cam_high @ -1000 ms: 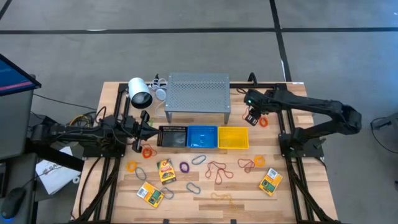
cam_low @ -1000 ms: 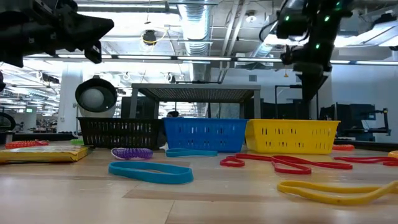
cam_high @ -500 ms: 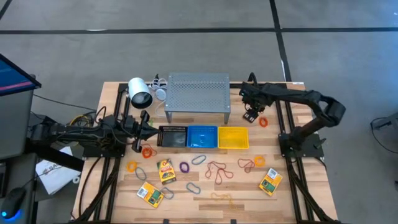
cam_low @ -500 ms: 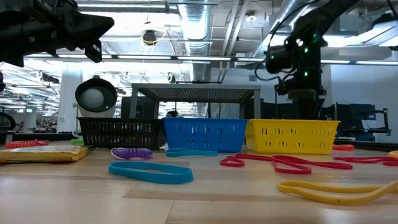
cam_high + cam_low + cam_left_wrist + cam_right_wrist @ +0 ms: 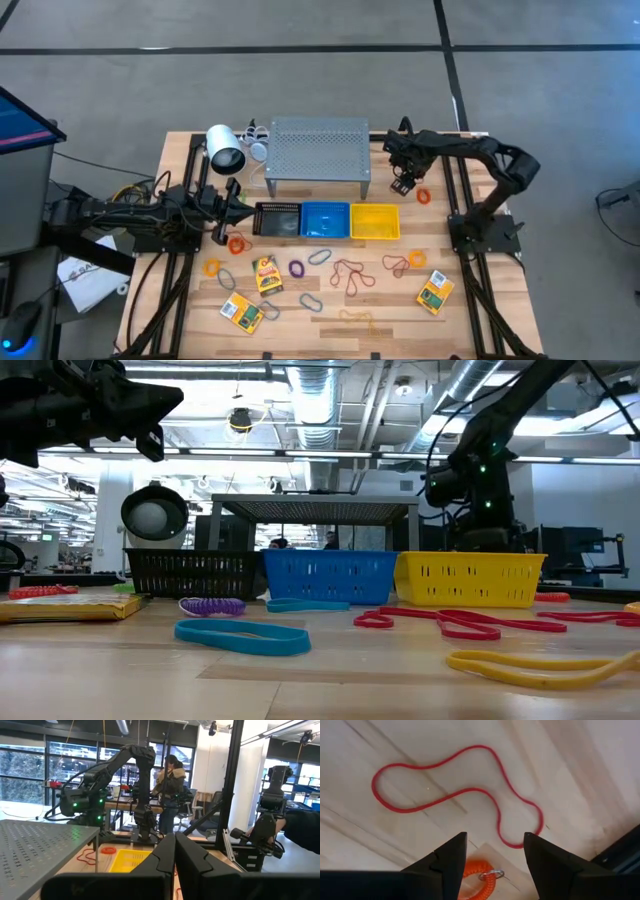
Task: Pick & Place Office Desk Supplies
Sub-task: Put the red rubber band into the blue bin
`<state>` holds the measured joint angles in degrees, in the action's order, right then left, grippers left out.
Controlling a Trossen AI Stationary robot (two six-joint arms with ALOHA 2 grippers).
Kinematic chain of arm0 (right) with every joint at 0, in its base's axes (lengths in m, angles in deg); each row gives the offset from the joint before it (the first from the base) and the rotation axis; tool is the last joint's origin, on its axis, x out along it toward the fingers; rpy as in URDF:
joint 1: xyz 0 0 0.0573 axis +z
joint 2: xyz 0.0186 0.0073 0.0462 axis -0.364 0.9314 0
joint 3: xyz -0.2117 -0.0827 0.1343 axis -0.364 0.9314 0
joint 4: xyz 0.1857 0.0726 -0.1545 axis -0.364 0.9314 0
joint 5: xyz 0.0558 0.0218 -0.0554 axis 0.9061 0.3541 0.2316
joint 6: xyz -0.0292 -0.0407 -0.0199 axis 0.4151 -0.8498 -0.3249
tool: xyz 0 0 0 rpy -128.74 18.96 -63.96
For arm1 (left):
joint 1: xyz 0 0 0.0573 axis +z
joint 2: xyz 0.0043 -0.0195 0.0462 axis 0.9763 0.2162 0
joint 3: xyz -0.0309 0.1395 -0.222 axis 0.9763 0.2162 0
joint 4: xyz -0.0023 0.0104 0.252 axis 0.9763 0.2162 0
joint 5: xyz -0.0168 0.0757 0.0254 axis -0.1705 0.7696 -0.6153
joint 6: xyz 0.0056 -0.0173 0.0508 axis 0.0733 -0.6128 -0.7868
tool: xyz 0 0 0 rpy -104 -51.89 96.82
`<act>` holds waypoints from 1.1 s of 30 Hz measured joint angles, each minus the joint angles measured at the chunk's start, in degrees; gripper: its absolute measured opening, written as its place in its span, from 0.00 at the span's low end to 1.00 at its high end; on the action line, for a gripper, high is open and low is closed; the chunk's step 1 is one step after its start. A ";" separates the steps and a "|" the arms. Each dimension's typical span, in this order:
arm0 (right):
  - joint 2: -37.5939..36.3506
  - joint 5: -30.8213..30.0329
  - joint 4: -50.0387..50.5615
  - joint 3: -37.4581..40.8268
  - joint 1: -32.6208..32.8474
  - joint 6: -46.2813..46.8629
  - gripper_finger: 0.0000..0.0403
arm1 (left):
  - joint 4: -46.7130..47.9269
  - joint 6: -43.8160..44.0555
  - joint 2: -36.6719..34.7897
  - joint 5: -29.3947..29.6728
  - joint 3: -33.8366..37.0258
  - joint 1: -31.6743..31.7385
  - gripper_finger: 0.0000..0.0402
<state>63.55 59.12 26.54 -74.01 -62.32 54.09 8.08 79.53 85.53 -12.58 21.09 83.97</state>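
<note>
The office desk supplies lie on the table's near half: yellow-and-green packs (image 5: 266, 273) (image 5: 434, 292) and band loops (image 5: 348, 274). My right gripper (image 5: 495, 840) (image 5: 402, 185) is open and points down just right of the grey shelf (image 5: 318, 150). It stands above a thin red band loop (image 5: 455, 790) and an orange coil with a small metal ring (image 5: 475, 875) (image 5: 423, 196), both flat on the wood. It touches neither. My left gripper (image 5: 175, 851) (image 5: 228, 212) is shut on nothing, held above the table at the left, by the black basket (image 5: 277, 219).
Black, blue (image 5: 325, 220) and yellow (image 5: 375, 221) baskets stand in a row before the shelf. A white lamp-like cylinder (image 5: 226, 150) stands at the far left. The table's black frame rail (image 5: 620, 850) runs close beside the red loop. A person (image 5: 170, 780) stands in the room beyond.
My right gripper has sunk toward the table behind the yellow basket and tipped to point more steeply down, while the arm's elbow has swung in toward the table.
</note>
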 joint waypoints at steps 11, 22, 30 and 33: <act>3.73 4.03 -3.06 0.09 0.04 -1.54 0.46 | 0.07 0.00 0.00 0.00 0.00 0.00 0.01; 4.34 4.46 -4.12 0.09 -1.26 -4.39 0.45 | 0.09 0.03 0.00 -0.02 -0.02 -0.04 0.01; 4.34 6.29 -4.74 0.09 -4.01 -5.78 0.45 | 0.08 0.50 0.00 -0.03 -0.01 -0.04 0.01; 4.34 8.50 -4.98 0.09 -5.19 -5.87 0.45 | 0.07 1.30 0.00 -0.03 -0.02 -0.04 0.01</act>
<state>67.89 67.62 21.57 -73.92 -67.51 48.22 8.14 80.83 85.53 -12.61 21.06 83.93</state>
